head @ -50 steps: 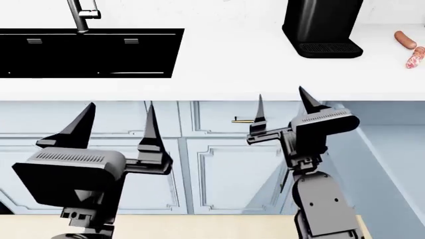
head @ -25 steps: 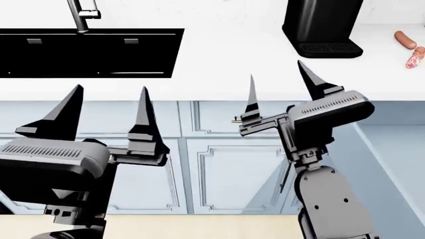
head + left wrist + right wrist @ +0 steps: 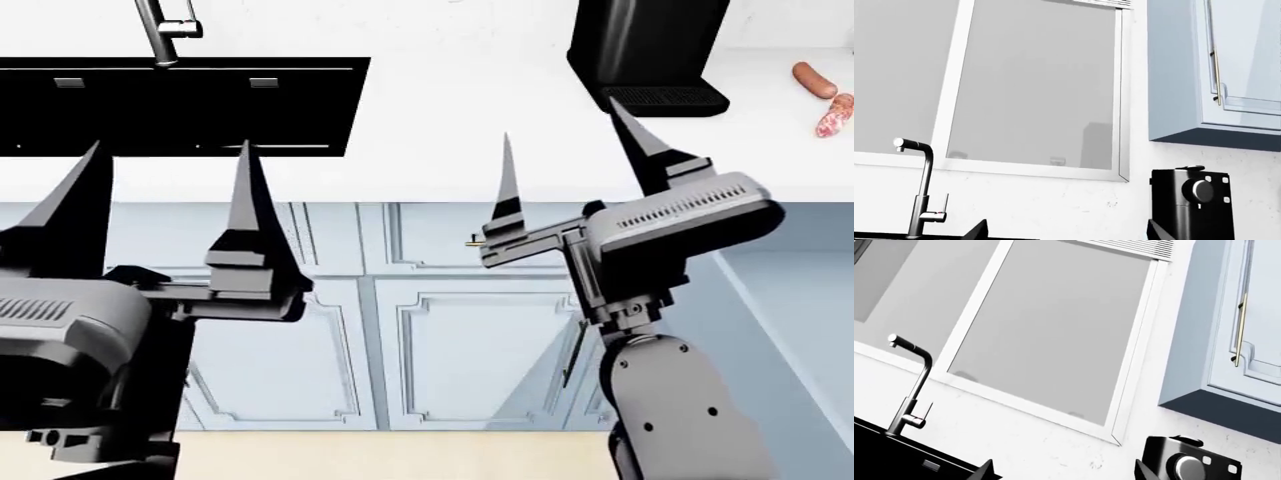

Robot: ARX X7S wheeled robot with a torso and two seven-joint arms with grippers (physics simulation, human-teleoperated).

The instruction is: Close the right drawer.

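Note:
In the head view the right drawer (image 3: 787, 300) stands pulled out at the far right, under the counter edge. I see its light blue-grey side and inside; its front is out of view. My right gripper (image 3: 561, 118) is open and empty, fingers pointing up, just left of the drawer's side wall. A brass handle end (image 3: 473, 241) shows behind its left finger, on a closed front. My left gripper (image 3: 170, 145) is open and empty at the left, before the cabinets. Both wrist views look up at the wall, and the drawer is not in them. The left gripper (image 3: 1067, 233) and right gripper (image 3: 1066, 472) show only fingertips.
The white counter (image 3: 467, 130) holds a black sink (image 3: 174, 105) with a faucet (image 3: 163, 30), a black coffee machine (image 3: 647, 50) and two sausages (image 3: 817, 80) at the far right. Closed panelled cabinet doors (image 3: 454, 350) lie below. A window (image 3: 1034, 85) and wall cabinet (image 3: 1214, 75) are above.
Both grippers have risen, their fingertips now over the counter edge. The left arm has swung left and nearer the camera. The right gripper has shifted slightly right. The drawer has not moved.

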